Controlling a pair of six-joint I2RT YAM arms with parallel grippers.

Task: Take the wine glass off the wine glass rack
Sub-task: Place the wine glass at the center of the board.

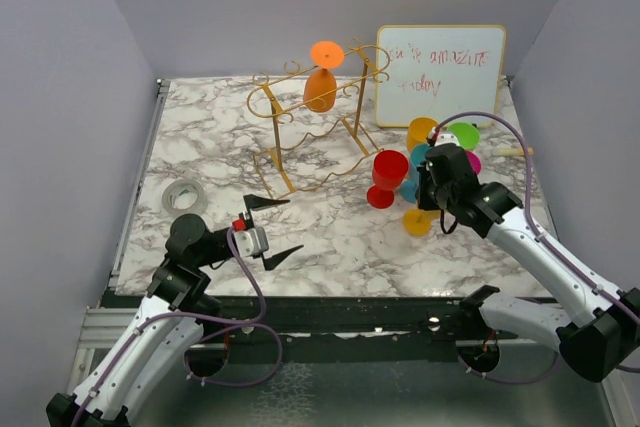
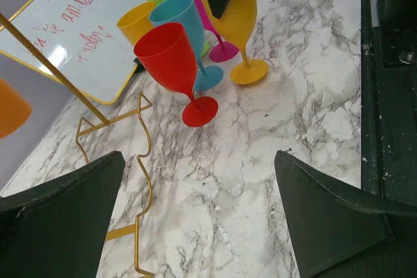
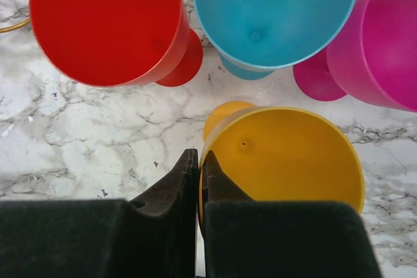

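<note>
Right gripper point(image 3: 199, 162) pinches the yellow glass point(image 3: 287, 161) rim; left gripper point(image 1: 294, 225) hovers well above the table, wide.

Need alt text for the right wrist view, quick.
The right fingers pinch the near rim of an upright yellow glass, seen from above. A red glass, a blue glass and a pink glass stand just beyond it on the marble table.

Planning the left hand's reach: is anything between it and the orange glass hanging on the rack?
No loose object is. Only the wine glass rack's own gold wires stand between the open left hand and the orange wine glass hanging in it. The tape roll sits off to the hand's left.
</note>
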